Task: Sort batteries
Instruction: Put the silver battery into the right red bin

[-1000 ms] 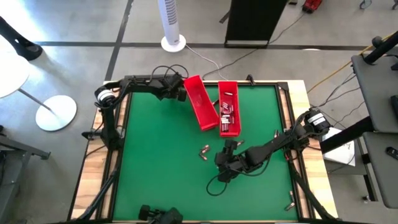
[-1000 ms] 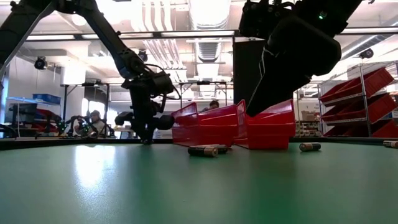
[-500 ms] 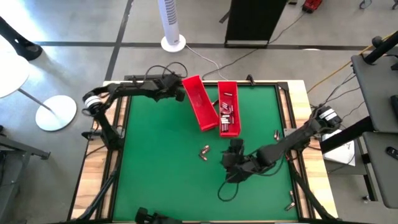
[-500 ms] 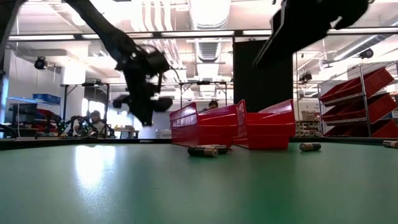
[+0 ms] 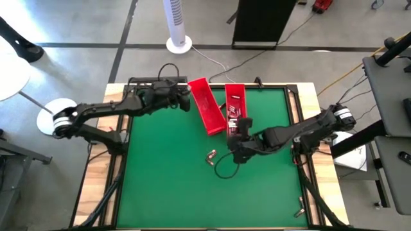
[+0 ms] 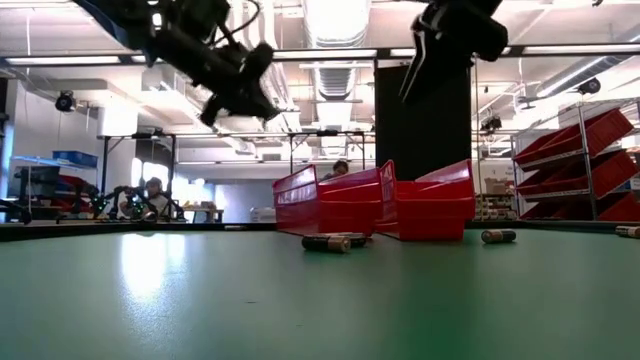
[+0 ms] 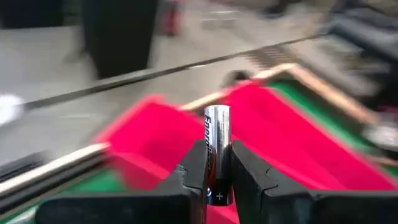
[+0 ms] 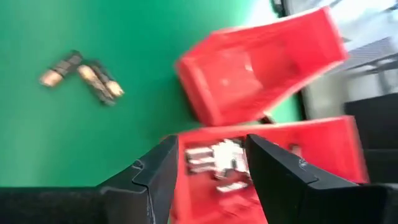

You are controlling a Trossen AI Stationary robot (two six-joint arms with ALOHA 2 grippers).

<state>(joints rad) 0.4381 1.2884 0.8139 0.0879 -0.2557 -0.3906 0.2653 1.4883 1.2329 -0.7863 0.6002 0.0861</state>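
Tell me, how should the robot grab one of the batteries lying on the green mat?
Probably from straight above, pinching across the round middle of the battery. It lies flat on the green mat, so both long sides are free. Its neighbour lies close at one end, so stay clear of that end.

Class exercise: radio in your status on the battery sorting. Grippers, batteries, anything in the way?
Left gripper shut on a battery, beside left red tray. Right gripper open, empty, over right red tray. Several loose batteries on mat. Nothing blocking.
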